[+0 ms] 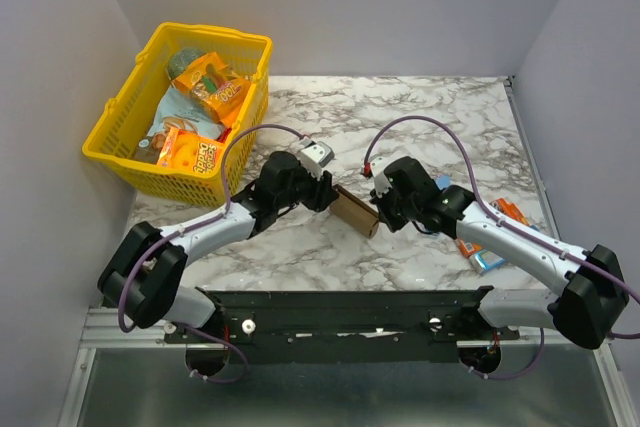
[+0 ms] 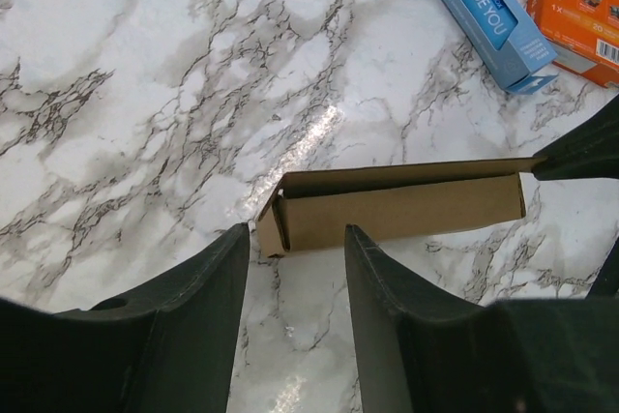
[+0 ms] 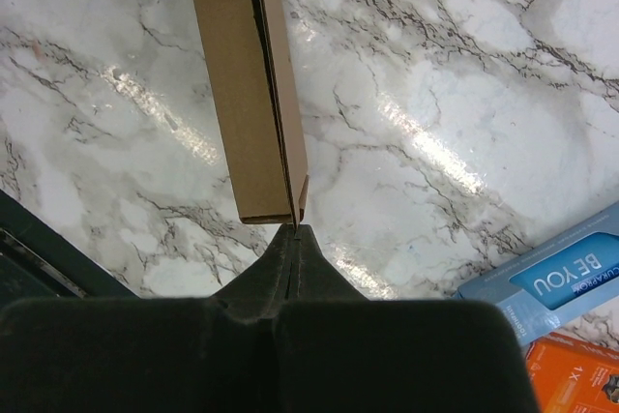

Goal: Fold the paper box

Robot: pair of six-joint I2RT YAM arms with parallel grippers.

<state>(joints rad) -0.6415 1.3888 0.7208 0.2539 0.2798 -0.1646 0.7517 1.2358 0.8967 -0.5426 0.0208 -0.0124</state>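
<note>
The paper box (image 2: 397, 205) is held above the counter (image 2: 145, 94) as a slim sleeve. The right pincer (image 3: 293, 231) pinches its flap's end; the left pincer (image 2: 296, 231) gapes wide over the other (unclosed) end, which probably needs tucking shut next.

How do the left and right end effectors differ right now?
The left end effector is open and holds nothing. The right end effector is shut, pinching an edge of the paper box. Both are black and meet the box from opposite ends.
</note>
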